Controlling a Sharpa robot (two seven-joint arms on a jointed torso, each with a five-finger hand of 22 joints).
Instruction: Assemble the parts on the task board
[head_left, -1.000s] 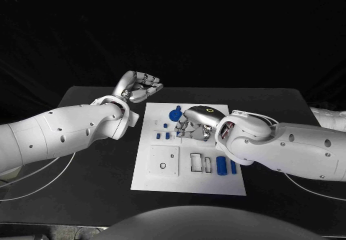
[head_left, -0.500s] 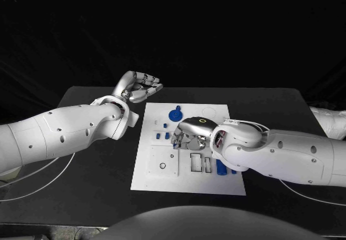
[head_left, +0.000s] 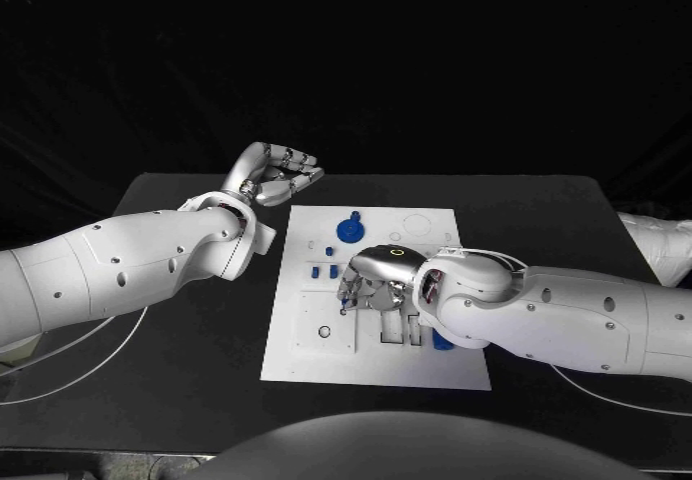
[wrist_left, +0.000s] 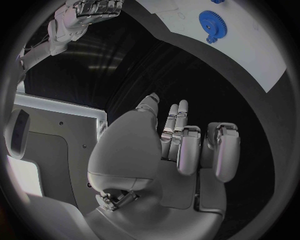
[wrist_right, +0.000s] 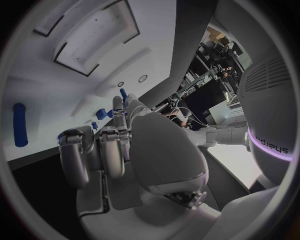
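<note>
The left arm comes in over the desk's (head_left: 548, 215) left side and bends upward, so the left hand (head_left: 277, 172) is raised off the far left corner of the board (head_left: 433, 365), clear of it. Its fingers (wrist_left: 187, 147) are curled in toward the palm with nothing between them; the left wrist view shows them folded over the palm above black desk, with the board's edge and the gear (wrist_left: 214, 21) well beyond.

The right arm reaches across the board from the right, its forearm lying over the board's right half. The right hand (head_left: 381, 280) is palm down over the board's middle, fingers (wrist_right: 111, 150) bent downward toward the surface. They pinch a small blue part: the right wrist view shows it at the fingertips.

The board lies in the desk's centre. On it, the blue gear (head_left: 351, 228) sits near the far edge, two small blue pieces (head_left: 325, 271) just left of the right hand, and a blue cylinder (head_left: 441, 341) shows beside the right forearm. A raised square plate with a round hole lies at near left.
</note>
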